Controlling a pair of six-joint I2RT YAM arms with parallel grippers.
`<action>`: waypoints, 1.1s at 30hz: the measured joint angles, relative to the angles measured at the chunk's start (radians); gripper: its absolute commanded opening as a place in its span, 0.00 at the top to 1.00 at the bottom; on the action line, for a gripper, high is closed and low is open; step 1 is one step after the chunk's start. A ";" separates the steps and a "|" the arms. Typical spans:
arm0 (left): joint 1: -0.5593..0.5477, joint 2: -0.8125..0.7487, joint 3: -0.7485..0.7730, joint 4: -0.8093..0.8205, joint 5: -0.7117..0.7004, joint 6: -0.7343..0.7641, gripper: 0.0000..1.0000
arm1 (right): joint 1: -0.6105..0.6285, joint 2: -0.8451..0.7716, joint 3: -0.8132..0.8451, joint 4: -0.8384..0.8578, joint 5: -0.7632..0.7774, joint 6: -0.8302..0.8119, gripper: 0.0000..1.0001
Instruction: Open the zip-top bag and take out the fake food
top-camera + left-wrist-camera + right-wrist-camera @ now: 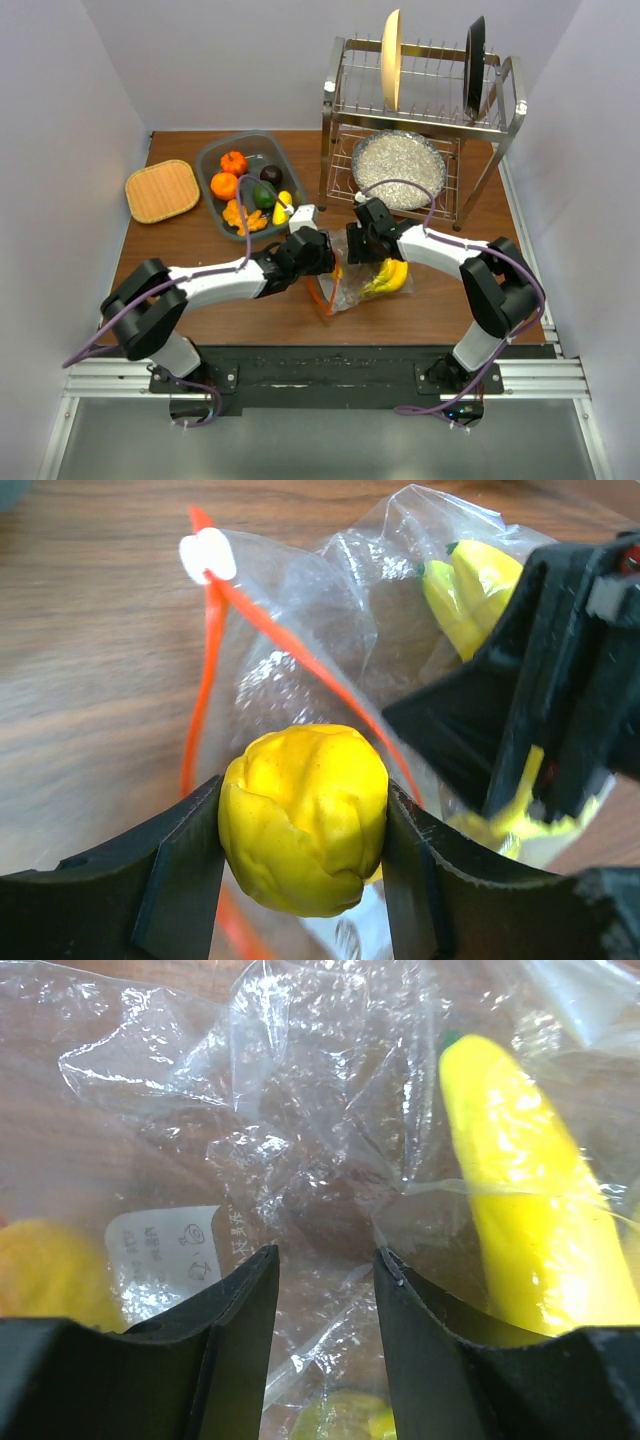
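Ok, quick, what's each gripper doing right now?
Left gripper: closed on the lemon.
Right gripper: fingers apart over the zip-top bag; grip cannot be told.

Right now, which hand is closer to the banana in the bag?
Right. The right hand is over the bag with the banana just beside one finger; the left hand grips a lemon by the bag's zip, farther away.

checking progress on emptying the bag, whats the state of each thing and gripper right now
left gripper: shut on lemon
right gripper: open, over bag
bag: zip open, lying on table
lemon: clamped at bag mouth
banana: inside bag
tub: holding loose fruit
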 measured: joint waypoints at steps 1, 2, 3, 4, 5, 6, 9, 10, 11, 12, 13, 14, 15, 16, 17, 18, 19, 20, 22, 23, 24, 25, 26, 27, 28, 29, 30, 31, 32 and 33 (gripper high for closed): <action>0.000 -0.028 -0.007 -0.018 -0.001 0.002 0.74 | -0.002 -0.001 0.000 0.000 0.000 0.003 0.54; 0.000 -0.055 -0.013 -0.039 -0.004 0.003 0.74 | -0.003 -0.003 0.000 0.000 0.000 0.004 0.54; 0.000 -0.080 -0.018 -0.061 -0.007 0.004 0.74 | -0.003 -0.004 0.000 0.000 0.000 0.006 0.54; 0.000 -0.105 -0.025 -0.085 -0.014 0.004 0.74 | -0.004 -0.005 0.000 0.000 0.000 0.008 0.54; 0.000 -0.130 -0.030 -0.113 -0.027 0.005 0.73 | -0.005 -0.008 0.000 0.000 0.000 0.008 0.54; 0.002 -0.156 -0.035 -0.138 -0.037 0.006 0.73 | -0.005 -0.012 0.000 0.000 0.000 0.008 0.54; 0.025 -0.233 -0.047 -0.208 -0.063 0.024 0.73 | -0.005 -0.026 0.000 0.000 -0.001 0.008 0.54; 0.052 -0.264 -0.049 -0.224 -0.064 0.033 0.73 | -0.005 -0.031 0.000 0.000 -0.001 0.008 0.54; 0.078 -0.283 -0.049 -0.231 -0.066 0.042 0.73 | -0.005 -0.031 0.000 0.000 0.000 0.008 0.54; 0.120 -0.303 -0.049 -0.236 -0.064 0.055 0.72 | -0.005 -0.033 0.000 0.000 0.000 0.007 0.54; 0.162 -0.319 -0.049 -0.237 -0.062 0.068 0.72 | -0.006 -0.033 -0.001 0.000 0.000 0.007 0.54; 0.204 -0.330 -0.048 -0.237 -0.063 0.084 0.72 | -0.007 -0.033 -0.003 0.000 0.000 0.007 0.54; 0.248 -0.334 -0.042 -0.239 -0.064 0.098 0.72 | -0.007 -0.033 -0.006 0.000 0.000 0.006 0.54; 0.286 -0.330 -0.031 -0.242 -0.063 0.114 0.71 | -0.008 -0.033 -0.010 0.000 0.000 0.006 0.54; 0.322 -0.318 -0.013 -0.243 -0.061 0.132 0.71 | -0.008 -0.033 -0.013 0.000 0.000 0.006 0.54; 0.355 -0.300 0.008 -0.245 -0.058 0.146 0.71 | -0.009 -0.033 -0.017 0.000 0.000 0.006 0.54; 0.385 -0.278 0.033 -0.241 -0.051 0.162 0.68 | -0.009 -0.033 -0.018 -0.001 -0.001 0.006 0.54; 0.410 -0.257 0.051 -0.237 -0.046 0.174 0.67 | -0.009 -0.033 -0.018 -0.001 -0.001 0.006 0.54; 0.469 -0.203 0.093 -0.220 -0.036 0.200 0.65 | -0.009 -0.038 -0.018 -0.002 -0.001 0.006 0.54; 0.500 -0.175 0.108 -0.208 -0.032 0.212 0.62 | -0.009 -0.043 -0.019 -0.002 -0.001 0.005 0.54; 0.525 -0.149 0.117 -0.199 -0.026 0.220 0.59 | -0.009 -0.050 -0.019 -0.003 -0.001 0.005 0.53; 0.546 -0.124 0.124 -0.189 -0.022 0.230 0.45 | -0.009 -0.056 -0.019 -0.004 -0.001 0.004 0.52; 0.568 -0.093 0.130 -0.179 -0.017 0.240 0.35 | -0.009 -0.066 -0.019 -0.006 -0.001 0.003 0.51; 0.581 -0.071 0.135 -0.174 -0.013 0.244 0.25 | -0.009 -0.074 -0.019 -0.008 0.000 0.002 0.50; 0.592 -0.043 0.143 -0.171 -0.007 0.254 0.14 | -0.009 -0.081 -0.019 -0.009 -0.001 0.002 0.48; 0.598 -0.011 0.155 -0.169 -0.002 0.264 0.12 | -0.009 -0.091 -0.019 -0.012 -0.001 -0.001 0.46; 0.599 0.016 0.167 -0.170 0.002 0.274 0.09 | -0.009 -0.100 -0.019 -0.015 0.000 -0.002 0.44; 0.599 0.037 0.179 -0.169 0.007 0.285 0.08 | -0.009 -0.111 -0.019 -0.019 0.000 -0.005 0.42; 0.599 0.050 0.185 -0.168 0.011 0.293 0.07 | -0.009 -0.118 -0.019 -0.024 0.000 -0.006 0.38; 0.598 0.056 0.189 -0.169 0.018 0.295 0.07 | -0.010 -0.126 -0.019 -0.030 0.001 -0.009 0.36</action>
